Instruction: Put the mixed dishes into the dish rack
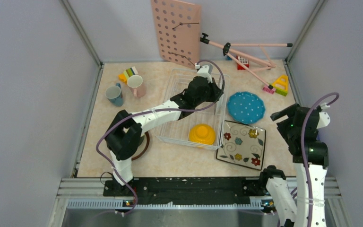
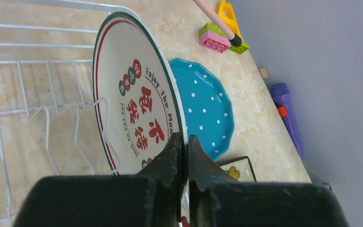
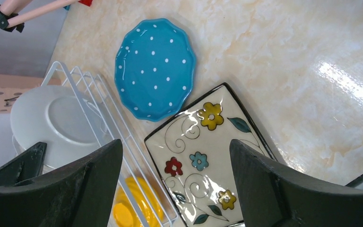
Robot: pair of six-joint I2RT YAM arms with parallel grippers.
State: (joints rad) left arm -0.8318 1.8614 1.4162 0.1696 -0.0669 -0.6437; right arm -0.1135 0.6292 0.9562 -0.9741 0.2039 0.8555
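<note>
Yellow bowl (image 1: 202, 133) sits in the white wire dish rack (image 1: 169, 140), left hand (image 2: 183, 142) pinching the round white patterned plate (image 2: 132, 94) there, right hand (image 3: 175, 146) spread; five remain.

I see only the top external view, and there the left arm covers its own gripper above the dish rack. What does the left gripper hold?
Observer: In the left wrist view, the left gripper is shut on the rim of the round white patterned plate. The plate stands on edge beside the dividers of the dish rack.
Operator: Thank you. Is the right gripper free, and what lies under it?
Observer: In the right wrist view, the right gripper is open and empty. It is above the square flowered black-rimmed plate, which lies flat on the table.
</note>
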